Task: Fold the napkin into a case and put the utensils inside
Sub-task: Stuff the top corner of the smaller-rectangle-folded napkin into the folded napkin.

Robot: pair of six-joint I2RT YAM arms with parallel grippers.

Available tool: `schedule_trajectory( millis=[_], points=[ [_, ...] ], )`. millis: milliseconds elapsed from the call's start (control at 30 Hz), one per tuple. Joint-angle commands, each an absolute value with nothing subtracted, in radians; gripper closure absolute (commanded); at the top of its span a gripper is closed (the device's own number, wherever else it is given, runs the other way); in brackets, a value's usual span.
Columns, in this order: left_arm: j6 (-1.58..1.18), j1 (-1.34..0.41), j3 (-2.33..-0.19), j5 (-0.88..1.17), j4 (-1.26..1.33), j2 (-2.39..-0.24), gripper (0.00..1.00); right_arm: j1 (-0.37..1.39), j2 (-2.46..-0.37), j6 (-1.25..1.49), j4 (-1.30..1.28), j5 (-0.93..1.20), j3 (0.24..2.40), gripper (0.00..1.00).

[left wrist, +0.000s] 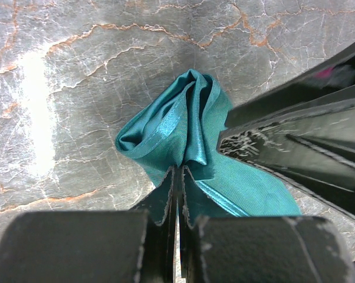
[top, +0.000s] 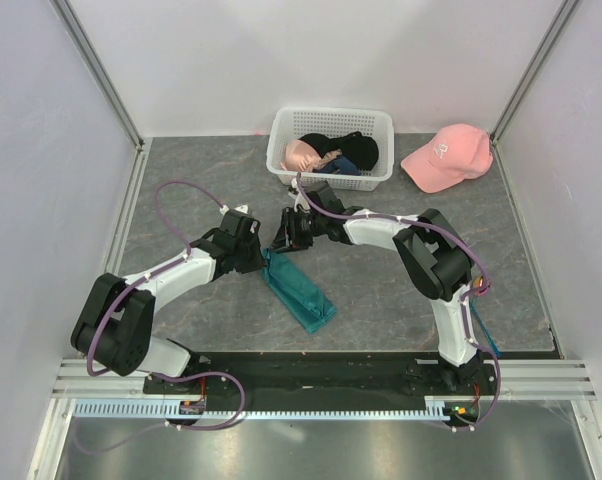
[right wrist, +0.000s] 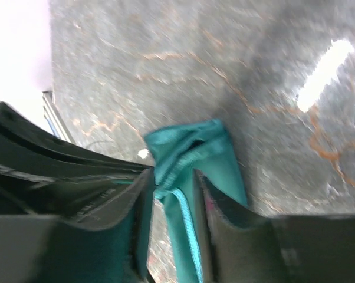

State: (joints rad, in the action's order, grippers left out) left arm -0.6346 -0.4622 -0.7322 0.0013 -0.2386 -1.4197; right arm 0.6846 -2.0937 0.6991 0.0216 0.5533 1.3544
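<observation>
My two arms reach over one grey marbled table [top: 381, 310]. Against the middle of its far edge stands one white lattice basket [top: 374, 128], holding a heap of clothes [top: 343, 152]: black cloth, a pale pink piece and a bit of dark blue, though I cannot count the pieces. One pink cap [top: 446, 157] lies in the far right corner, just beside the basket. It has a small white mark on its front that is too small for me to read. One teal napkin [top: 299, 288] lies a little left of the table's middle as a narrow folded strip, slanting from the centre toward the near edge. Its far end is bunched up where both my claws meet. My left claw [left wrist: 177, 172] is pressed tight together with a pinch of that bunched end caught in it. My right claw [right wrist: 173, 177] stands partly apart, astride a fold of the same end, with cloth lying loosely in the gap.
</observation>
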Motion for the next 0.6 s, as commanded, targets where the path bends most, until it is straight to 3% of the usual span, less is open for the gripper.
schedule_trajectory(
  millis=[0,200,267,433,567],
  points=[
    [-0.600,-0.465,-0.752,-0.008,-0.241,-1.397,0.98,0.701,-2.095,0.683,0.031,0.566,1.411,0.56],
    [-0.603,-0.465,-0.756,-0.009,-0.241,-1.391,0.98,0.716,-2.118,0.683,0.029,0.565,1.419,0.53],
    [-0.604,-0.465,-0.756,-0.008,-0.241,-1.388,0.98,0.721,-2.126,0.683,0.031,0.565,1.420,0.57],
    [-0.614,-0.465,-0.758,-0.006,-0.236,-1.391,0.98,0.738,-2.161,0.690,0.025,0.554,1.430,0.78],
    [-0.641,-0.457,-0.765,-0.003,-0.215,-1.388,0.98,0.761,-2.157,0.693,0.060,0.534,1.367,0.81]
  ],
)
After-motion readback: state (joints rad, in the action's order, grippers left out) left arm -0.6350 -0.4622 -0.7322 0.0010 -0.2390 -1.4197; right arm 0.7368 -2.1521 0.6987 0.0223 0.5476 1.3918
